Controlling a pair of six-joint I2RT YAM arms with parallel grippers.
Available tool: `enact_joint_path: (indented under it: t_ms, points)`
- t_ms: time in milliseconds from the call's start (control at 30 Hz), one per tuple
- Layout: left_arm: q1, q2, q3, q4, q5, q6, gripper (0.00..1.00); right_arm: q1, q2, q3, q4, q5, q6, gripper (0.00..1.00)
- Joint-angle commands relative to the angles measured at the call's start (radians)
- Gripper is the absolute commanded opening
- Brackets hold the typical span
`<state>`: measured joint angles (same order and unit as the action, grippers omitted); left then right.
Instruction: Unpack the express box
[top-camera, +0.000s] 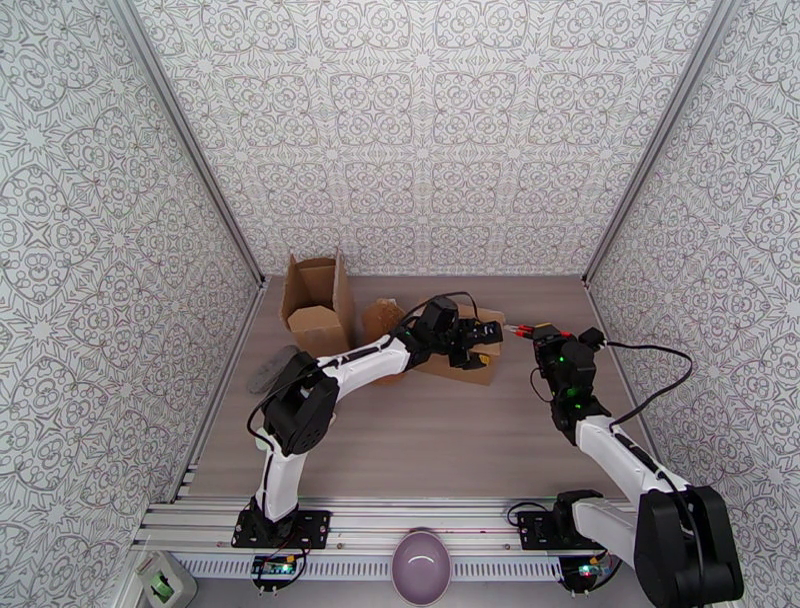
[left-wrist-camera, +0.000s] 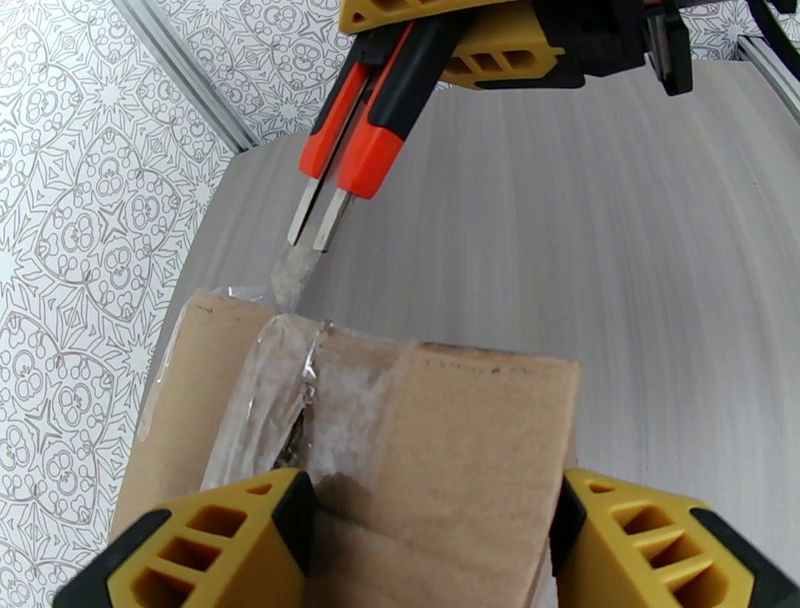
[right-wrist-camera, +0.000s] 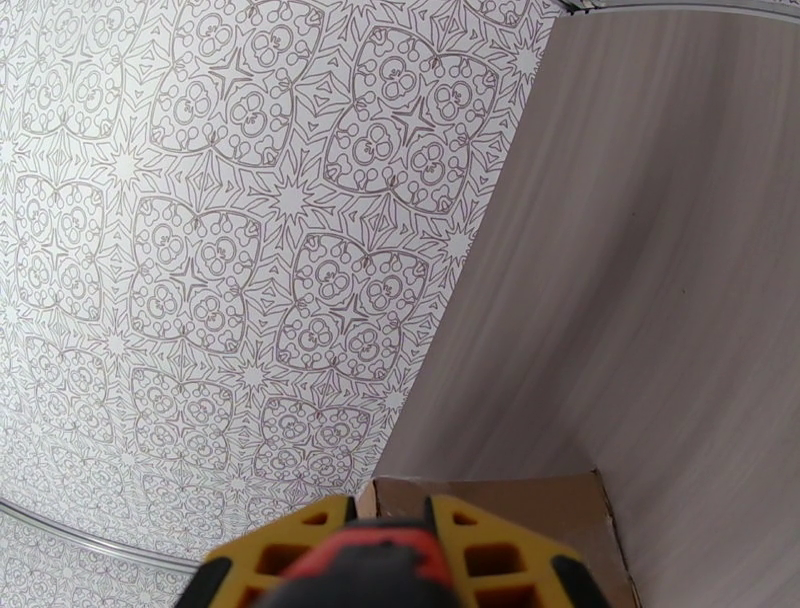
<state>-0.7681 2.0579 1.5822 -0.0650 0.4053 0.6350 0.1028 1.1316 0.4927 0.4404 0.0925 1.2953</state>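
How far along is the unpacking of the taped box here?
Done: the tape along the box seam looks partly slit. In hand: the left hand straddles the box while the right hand is shut on the red cutter, blade at the box's edge. Left: finishing the cut, opening flaps, removing contents.

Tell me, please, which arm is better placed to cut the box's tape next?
Right. Its gripper holds the cutter, whose blade already meets the tape at the box edge. The left gripper straddles the box with jaws open, steadying it.
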Motion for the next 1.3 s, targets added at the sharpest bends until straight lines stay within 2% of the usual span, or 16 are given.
enact_joint_path:
  t_ms: [0,433,833,1267]
  points:
    - [0.074,0.053,0.067,0.155,-0.315,-0.061,0.65,0.054,-0.026,-0.043,-0.192,-0.307,-0.021,0.0]
    - [0.087,0.047,0.063,0.154,-0.301,-0.071,0.65,0.057,-0.056,-0.062,-0.238,-0.313,-0.039,0.0]
    - [0.102,0.061,0.097,0.136,-0.337,-0.105,0.63,0.057,-0.108,-0.068,-0.275,-0.343,-0.023,0.0]
    - [0.098,0.065,0.101,0.137,-0.392,-0.102,0.62,0.071,-0.088,-0.049,-0.271,-0.387,0.002,0.0]
